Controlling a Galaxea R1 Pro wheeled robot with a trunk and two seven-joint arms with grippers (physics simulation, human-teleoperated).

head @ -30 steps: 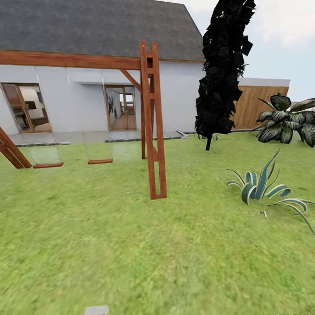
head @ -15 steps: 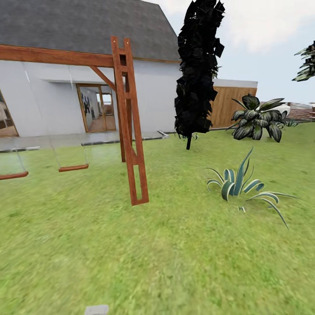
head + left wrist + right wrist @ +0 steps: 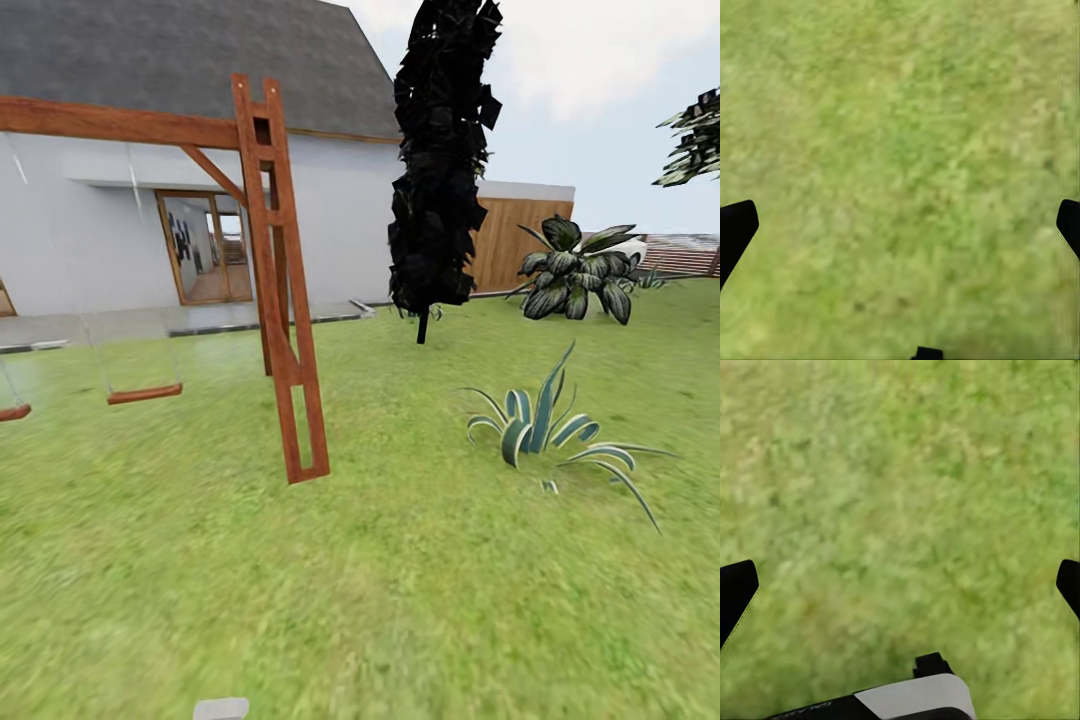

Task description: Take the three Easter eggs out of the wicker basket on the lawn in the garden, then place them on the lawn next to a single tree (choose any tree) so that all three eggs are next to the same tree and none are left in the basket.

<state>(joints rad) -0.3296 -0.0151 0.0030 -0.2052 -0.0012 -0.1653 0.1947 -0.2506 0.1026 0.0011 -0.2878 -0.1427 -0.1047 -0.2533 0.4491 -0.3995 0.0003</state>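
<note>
Lawn (image 3: pixel 400 600) fills the foreground of the head view: bright green, mottled w/ yellowish patches, flat, running back to a white house (image 3: pixel 100 230). Wooden swing frame (image 3: pixel 280 300) stands on it at left-centre; black-leaved tree (image 3: pixel 440 160) behind, spiky striped plant (image 3: pixel 540 425) on the right.

Left gripper (image 3: pixel 900 225): fingertips far apart at the frame edges, nothing between, only grass under it. Right gripper (image 3: pixel 900 585): same, spread wide & empty over grass.

Head looks out; wrists look down.
Head camera faces across the lawn (image 3: pixel 400 580); both wrist cameras hang close above its grass.
</note>
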